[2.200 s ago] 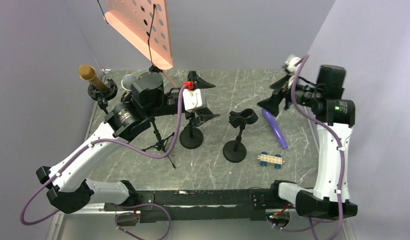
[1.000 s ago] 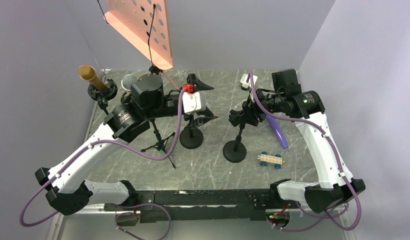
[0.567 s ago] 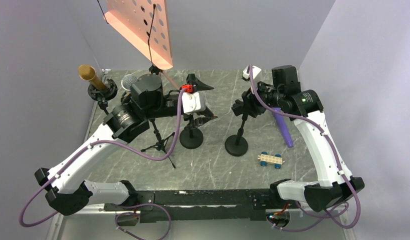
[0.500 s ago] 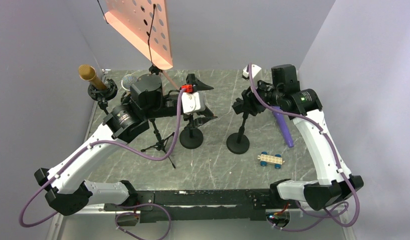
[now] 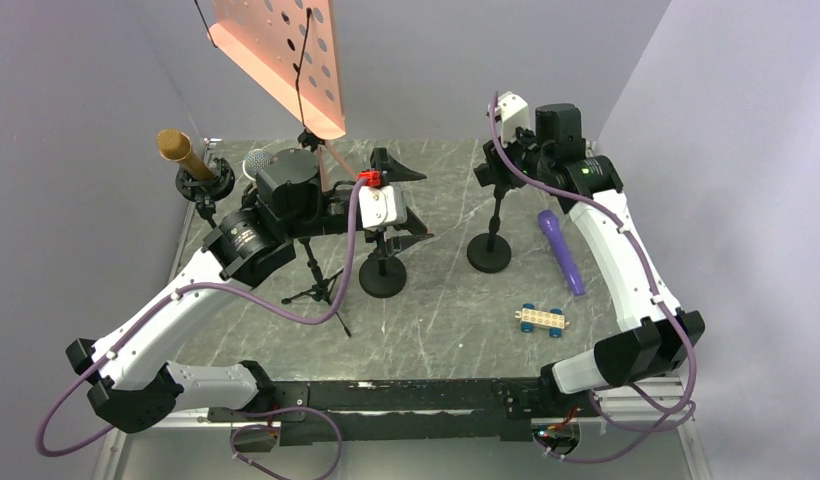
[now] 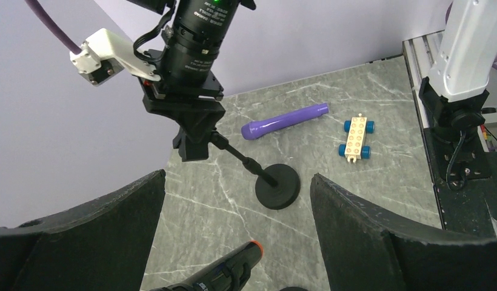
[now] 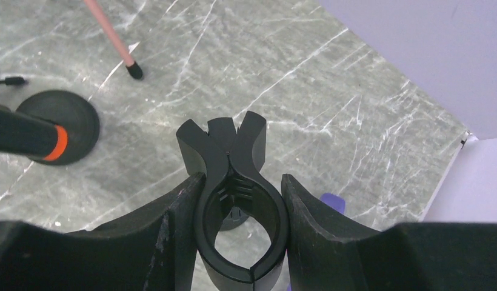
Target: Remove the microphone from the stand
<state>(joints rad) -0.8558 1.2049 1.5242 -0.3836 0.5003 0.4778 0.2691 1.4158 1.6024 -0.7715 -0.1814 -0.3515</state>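
A purple microphone (image 5: 561,250) lies loose on the table at the right; it also shows in the left wrist view (image 6: 282,121). My right gripper (image 5: 496,172) is shut on the empty clip (image 7: 234,151) of a black stand whose round base (image 5: 489,253) is below it. A black microphone with an orange ring (image 6: 219,274) sits in the centre stand (image 5: 383,275), also seen in the right wrist view (image 7: 28,136). My left gripper (image 5: 406,203) is open and empty just above it, one finger on each side.
A gold microphone (image 5: 181,155) on a stand and a grey mesh-headed one (image 5: 258,162) are at the back left. A pink music stand (image 5: 286,60) on a tripod (image 5: 321,290) is behind my left arm. A toy car (image 5: 542,319) lies front right.
My right gripper came in from the right, shut on the empty stand's clip and moved the stand back and to the right. The left arm has barely moved.
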